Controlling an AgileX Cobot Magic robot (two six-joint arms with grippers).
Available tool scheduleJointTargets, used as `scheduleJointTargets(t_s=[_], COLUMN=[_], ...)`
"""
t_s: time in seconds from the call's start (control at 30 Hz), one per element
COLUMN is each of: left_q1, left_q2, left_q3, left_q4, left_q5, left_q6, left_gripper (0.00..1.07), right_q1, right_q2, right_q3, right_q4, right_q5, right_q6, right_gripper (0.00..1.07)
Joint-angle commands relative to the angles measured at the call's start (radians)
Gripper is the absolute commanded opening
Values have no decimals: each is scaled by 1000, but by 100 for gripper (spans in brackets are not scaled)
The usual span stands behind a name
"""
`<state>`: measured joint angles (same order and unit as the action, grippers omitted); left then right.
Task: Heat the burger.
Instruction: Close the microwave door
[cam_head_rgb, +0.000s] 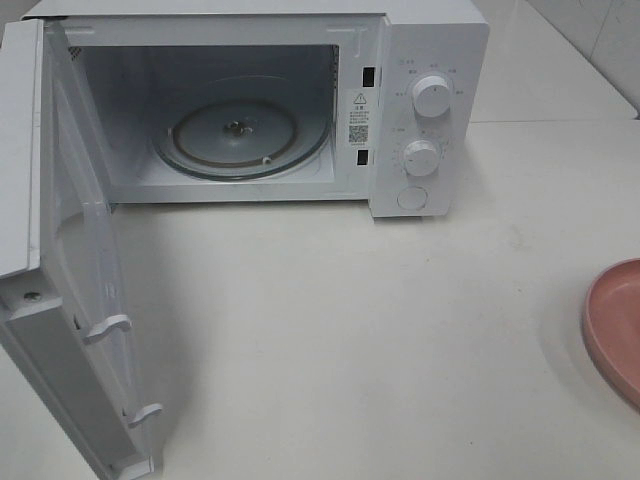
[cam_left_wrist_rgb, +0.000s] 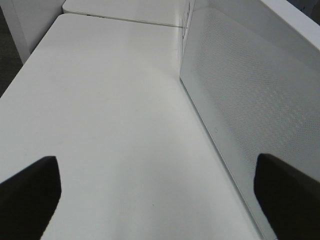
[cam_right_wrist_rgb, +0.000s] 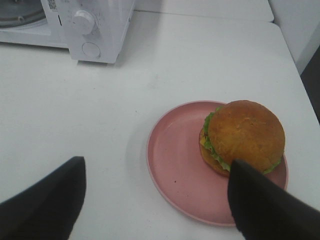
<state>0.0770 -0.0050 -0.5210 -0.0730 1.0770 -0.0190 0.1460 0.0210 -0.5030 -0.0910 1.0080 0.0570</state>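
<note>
A: Burger (cam_right_wrist_rgb: 243, 136) sits on the pink plate (cam_right_wrist_rgb: 175, 165), toward one side of it, under the right gripper (cam_right_wrist_rgb: 155, 200), whose jaws stand wide with nothing between them; one finger (cam_right_wrist_rgb: 265, 205) overlaps the bun's edge in the wrist view.

B: And the left gripper (cam_left_wrist_rgb: 155, 192)?

A: Spread wide too, empty, over bare table (cam_left_wrist_rgb: 110, 115) beside the microwave's open door (cam_head_rgb: 85, 260). The microwave (cam_head_rgb: 420, 110) shows its glass turntable (cam_head_rgb: 240, 135).

Pink plate (cam_head_rgb: 615, 325) cut off by right edge in high view; burger out of frame there. Microwave door (cam_head_rgb: 70, 300) cropped at bottom. Dial labels illegible.
</note>
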Motion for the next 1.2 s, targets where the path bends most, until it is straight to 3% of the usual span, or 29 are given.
scheduleJointTargets(t_s=[0.03,1.2], left_q1=[3,3], left_q2=[-17,-17], left_q3=[4,4], left_q4=[-8,-8], left_q5=[-9,-9], left_q6=[2,2], left_gripper=[98,98], right_q1=[-6,-18], right_q2=[-51,-53], right_q3=[3,3], right_q4=[3,2], right_q5=[-12,-12], right_q6=[-18,-13], right_gripper=[76,76])
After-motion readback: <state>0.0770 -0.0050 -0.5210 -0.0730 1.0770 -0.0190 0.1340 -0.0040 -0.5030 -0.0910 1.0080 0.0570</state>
